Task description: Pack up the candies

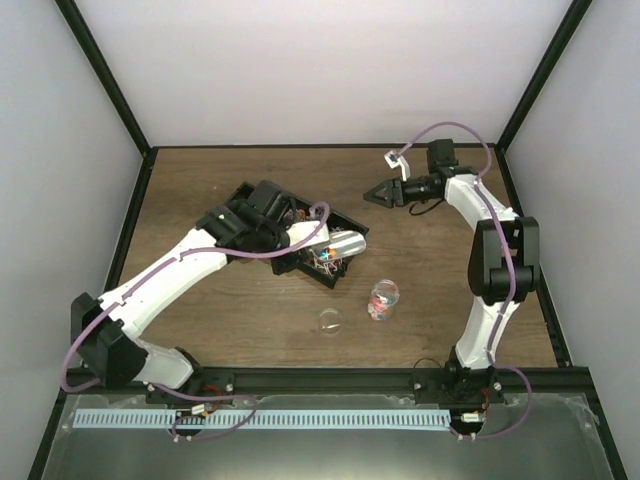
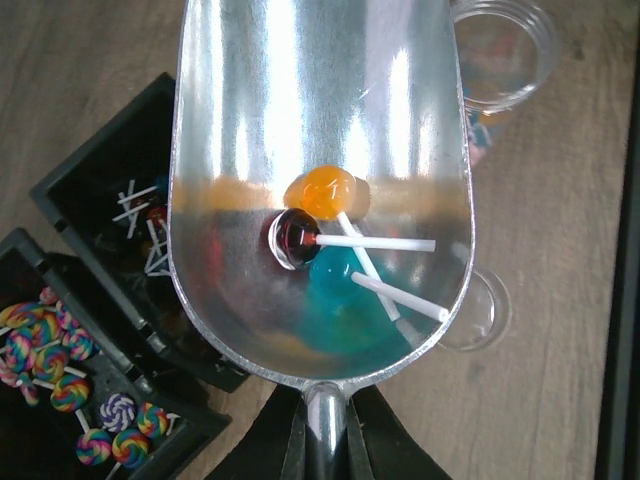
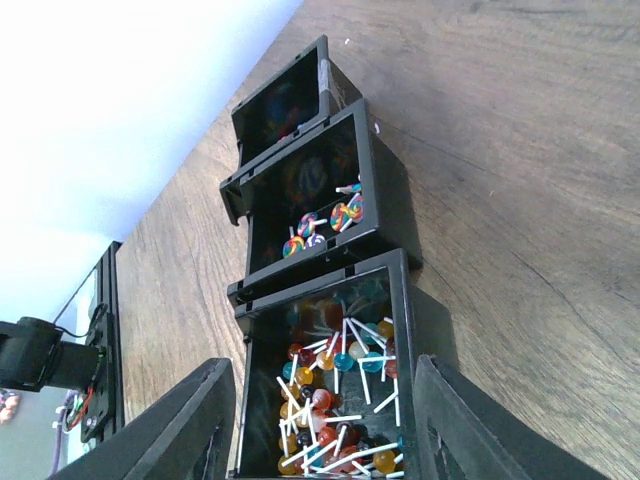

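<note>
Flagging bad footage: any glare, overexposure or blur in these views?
Left wrist: bright glare streaks run down the metal scoop; the lollipops in it are sharp. Right wrist: the wall at upper left is blown out white. Top external: evenly lit.

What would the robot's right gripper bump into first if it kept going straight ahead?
Probably the nearest black plastic bin, full of round lollipops on white sticks. The open right gripper aims at it, though depth is unclear.

The brown wooden desk (image 1: 300, 165) lies free along the top view's upper edge. At centre stand a black three-compartment tray (image 1: 340, 213), the left gripper (image 1: 305, 237) with a silver metal scoop (image 1: 345, 243) above it, a small clear jar (image 1: 384, 297) and a round clear lid (image 1: 330, 320).
</note>
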Tool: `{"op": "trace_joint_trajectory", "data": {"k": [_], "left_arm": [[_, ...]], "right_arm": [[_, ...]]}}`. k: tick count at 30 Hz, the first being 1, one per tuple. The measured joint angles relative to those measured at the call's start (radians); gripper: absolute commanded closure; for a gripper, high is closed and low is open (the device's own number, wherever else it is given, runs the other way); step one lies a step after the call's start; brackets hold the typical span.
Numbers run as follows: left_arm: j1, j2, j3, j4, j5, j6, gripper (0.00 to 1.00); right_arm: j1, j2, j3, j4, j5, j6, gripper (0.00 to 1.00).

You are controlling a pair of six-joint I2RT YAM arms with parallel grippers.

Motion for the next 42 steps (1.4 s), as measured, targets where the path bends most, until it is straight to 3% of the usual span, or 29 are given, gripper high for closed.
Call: {"op": "trace_joint_trajectory", "data": {"k": [8, 20, 42], "left_arm": [[-0.109, 0.077, 0.142, -0.181, -0.029, 0.095, 0.96], [-0.231, 0.209, 0.269, -0.312, -0.085, 0.128, 0.96], [-0.254, 0.421, 0.46, -0.502, -0.166, 0.059, 0.96]], "right_arm": [[-0.046, -0.06, -0.054, -0.018, -0.006, -0.032, 0.47], [-0.083, -0.102, -0.17, -0.026, -0.005, -0.053, 0.47], [-0.109, -0.137, -0.239, -0.001, -0.015, -0.057, 0.47]]}}
